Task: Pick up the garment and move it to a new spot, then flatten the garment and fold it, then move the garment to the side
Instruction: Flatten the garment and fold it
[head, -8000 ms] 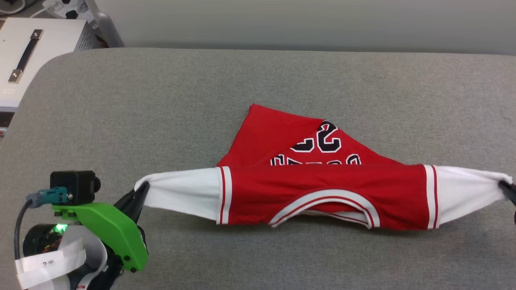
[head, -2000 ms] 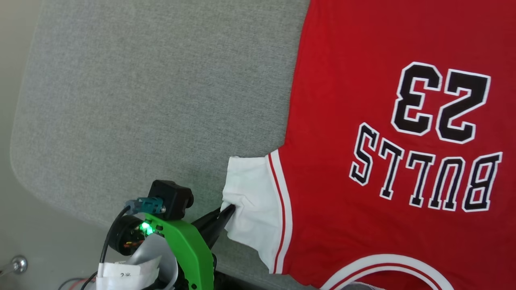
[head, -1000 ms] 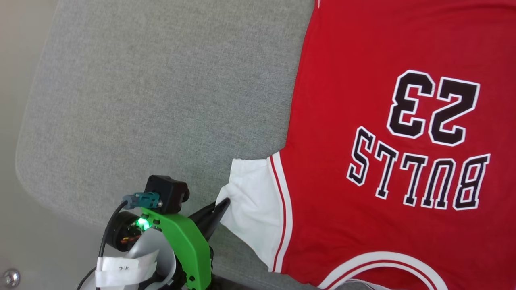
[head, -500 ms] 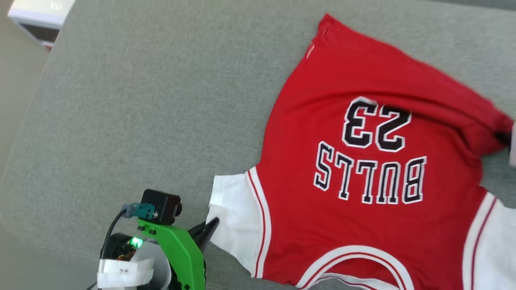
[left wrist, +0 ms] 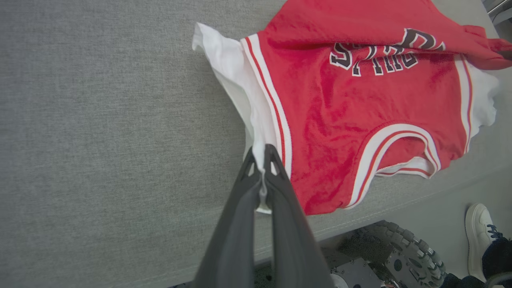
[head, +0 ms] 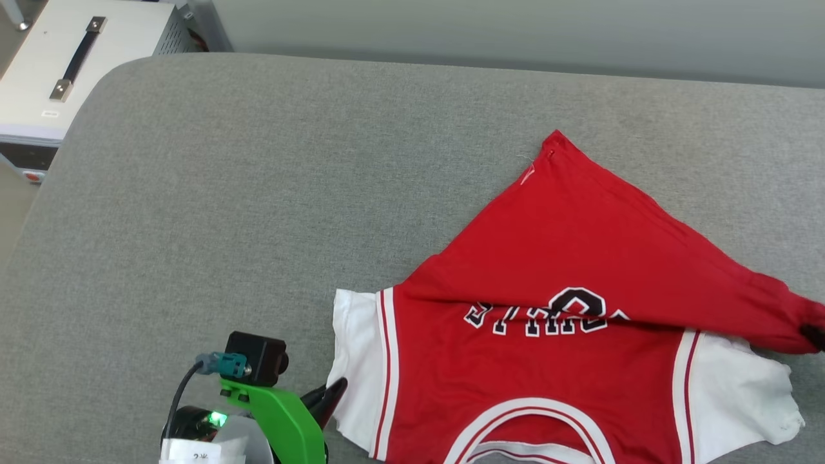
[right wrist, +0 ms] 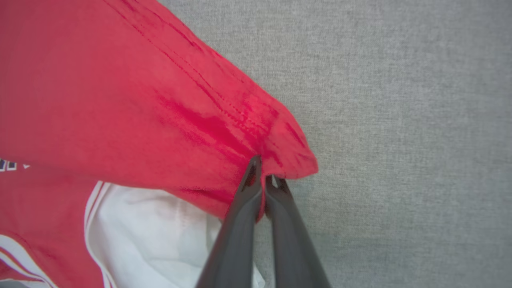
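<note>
Head cam: shirt (head: 548, 367) sat right of centre on the grey pad (head: 225, 193), collar at the near edge. One red hem corner was dragged diag across the body, so the print was half buried. L gripper (head: 335, 391) had its tips at the white sleeve. R gripper (head: 813, 335) was a dark tip at the frame's right edge, on that red corner.

L wrist cam: L gripper was clamped on the sleeve hem, white cloth pinched btwn the fingers. Collar lay close to the pad's front lip. A person's shoe (left wrist: 478, 236) stood on the floor below.

R wrist cam: R gripper was clamped on the bunched red corner, w/ the other white sleeve partly under the red cloth.

Risks, IMO:
- R bite looked shallow, fingertips only, so a hard tug could've popped it.
- If you'd dropped the corner there, you'd have got a skewed crease, not a flat shirt.
- Pulling toward the robot w/ the collar that near the lip could've slid it off.
</note>
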Controlling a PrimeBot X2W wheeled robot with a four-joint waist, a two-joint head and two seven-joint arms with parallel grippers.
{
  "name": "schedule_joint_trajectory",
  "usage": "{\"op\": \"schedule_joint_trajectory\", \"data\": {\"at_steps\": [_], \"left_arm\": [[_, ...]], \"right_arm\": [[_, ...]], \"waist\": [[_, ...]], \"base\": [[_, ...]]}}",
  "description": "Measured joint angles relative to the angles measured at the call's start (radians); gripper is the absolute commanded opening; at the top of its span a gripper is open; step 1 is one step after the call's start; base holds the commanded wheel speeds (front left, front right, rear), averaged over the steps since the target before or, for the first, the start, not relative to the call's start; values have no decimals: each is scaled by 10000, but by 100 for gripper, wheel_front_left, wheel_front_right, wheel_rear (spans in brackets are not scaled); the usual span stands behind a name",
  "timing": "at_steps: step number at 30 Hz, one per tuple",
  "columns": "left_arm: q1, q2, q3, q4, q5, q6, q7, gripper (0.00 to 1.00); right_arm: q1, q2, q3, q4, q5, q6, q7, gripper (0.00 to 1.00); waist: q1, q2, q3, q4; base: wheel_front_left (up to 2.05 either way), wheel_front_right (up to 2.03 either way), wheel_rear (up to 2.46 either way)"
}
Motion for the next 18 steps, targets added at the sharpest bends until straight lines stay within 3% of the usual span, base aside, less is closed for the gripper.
{"op": "schedule_joint_trajectory", "data": {"at_steps": [8, 15, 16, 17, 18], "left_arm": [[211, -8, 23, -2, -31, 90, -77, 0], [211, -77, 29, 29, -98, 102, -167, 0], [211, -86, 27, 31, -100, 102, -171, 0], [211, -88, 29, 33, -107, 102, -178, 0], [211, -86, 33, 36, -107, 102, -190, 0]], "right_arm": [[2105, 1009, -1143, -1172, -384, 0, 155, 0], [2520, 1546, -1632, -1684, -826, 0, 545, 0], [2520, 1576, -1701, -1745, -917, 0, 573, 77], [2519, 1578, -1726, -1824, -976, 0, 635, 100], [2518, 1574, -1732, -1937, -1026, 0, 700, 100]], "waist": [[0, 0, -375, -377], [0, 0, -480, -500], [0, 0, -495, -509], [0, 0, -505, -517], [0, 0, -514, -524]], "base": [[0, 0, 0], [0, 0, 0], [0, 0, 0], [0, 0, 0], [0, 0, 0]]}}
